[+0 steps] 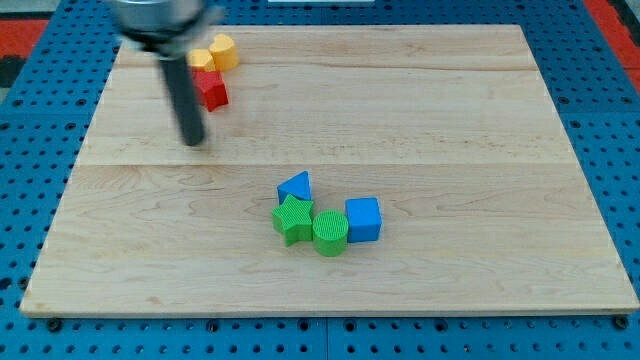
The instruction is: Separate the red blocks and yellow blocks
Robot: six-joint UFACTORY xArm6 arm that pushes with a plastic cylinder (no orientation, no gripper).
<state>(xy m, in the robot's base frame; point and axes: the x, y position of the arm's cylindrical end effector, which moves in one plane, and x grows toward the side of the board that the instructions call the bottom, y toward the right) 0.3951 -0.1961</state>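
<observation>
A red block [212, 91], shape partly hidden by the rod, lies near the board's top left. Just above it sit two yellow blocks: a yellow hexagonal block [223, 50] and a second yellow block [203, 59] touching the red one. My tip [193, 141] sweeps low over the board just below and left of the red block, a short gap away. The dark rod rises toward the view's top and covers part of the red and yellow blocks.
A cluster lies at the board's middle: a blue triangle [296, 186], a green star [293, 219], a green cylinder [330, 233] and a blue cube [363, 219]. The wooden board [450, 120] lies on a blue pegboard.
</observation>
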